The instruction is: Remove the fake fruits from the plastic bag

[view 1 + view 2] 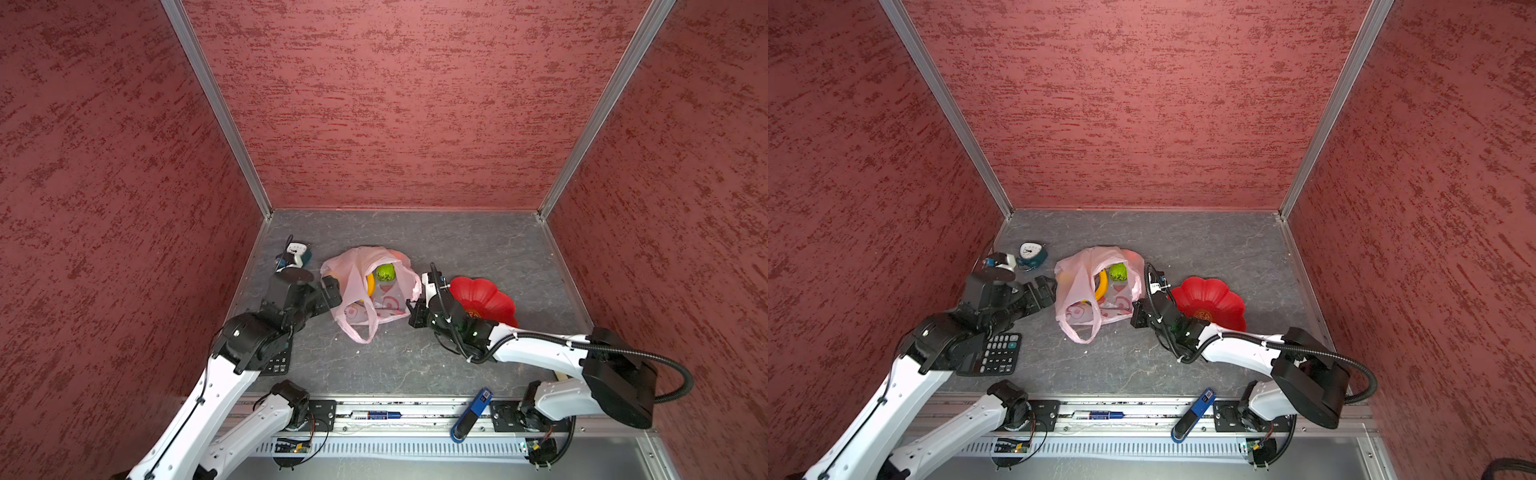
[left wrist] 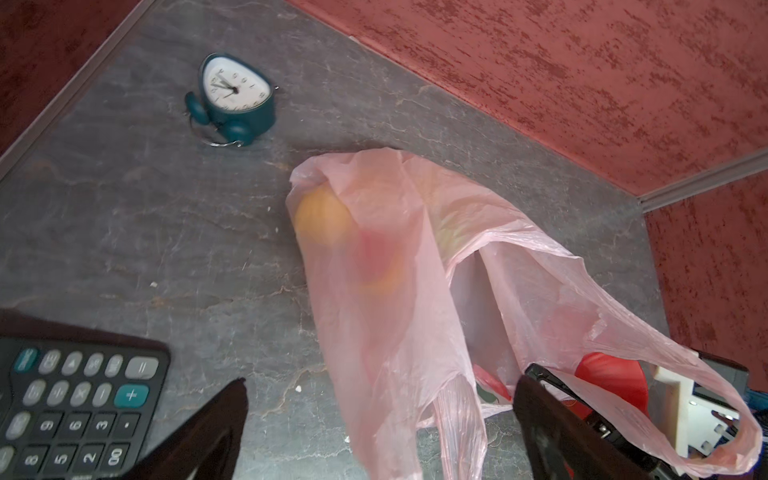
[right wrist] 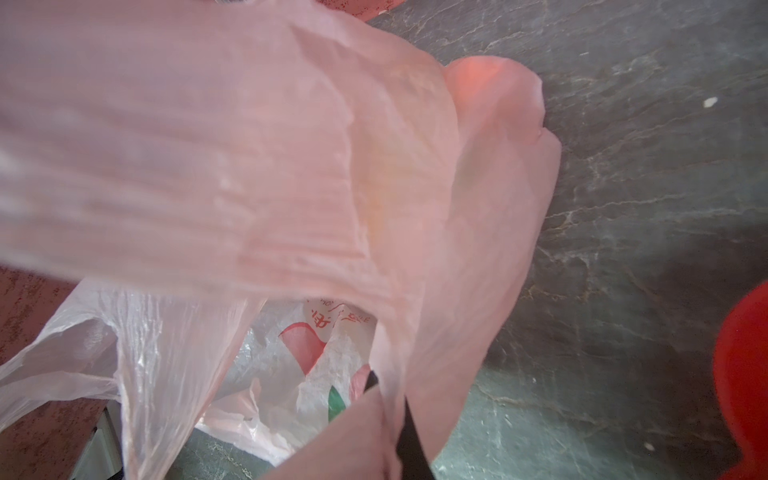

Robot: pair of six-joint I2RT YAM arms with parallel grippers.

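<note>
Status: plastic bag [image 1: 352,291] sits centre-frame in both top views on the grey table [image 1: 457,249], between the two grippers, with red flower plate [image 1: 482,297] just to its right. The mouth gapes upward. In the opening are yellow banana [image 1: 370,284] and green bumpy ball [image 1: 385,272], ball just up-right of banana. The left wrist view shows an orange-yellow round piece [image 2: 322,216] through the film, and the right wrist view shows a reddish lump [image 3: 486,72] under it; can't tell which fruits these are. No fruit is visible outside the bag, so extraction looks not yet started. At the bag's lower right edge, right gripper [image 1: 412,308] has its jaws together, pinching the film and holding that side of the mouth. At the bag's left side, left gripper [image 2: 384,374] has its jaws wide apart and grips nothing, with the bag below and beyond its open fingers. Clock [image 1: 297,249] to the upper left of the bag and calculator [image 1: 1000,353] to the lower left are clutter. Read: the step in hand is lining up the first pick with the mouth held open. The next move likely needs the left gripper to clear the left film panel, enter through the opening and close on banana or ball alone. The right keeps its pinch for now so the mouth doesn't collapse. Risk: thin film gets caught with the fruit.
</note>
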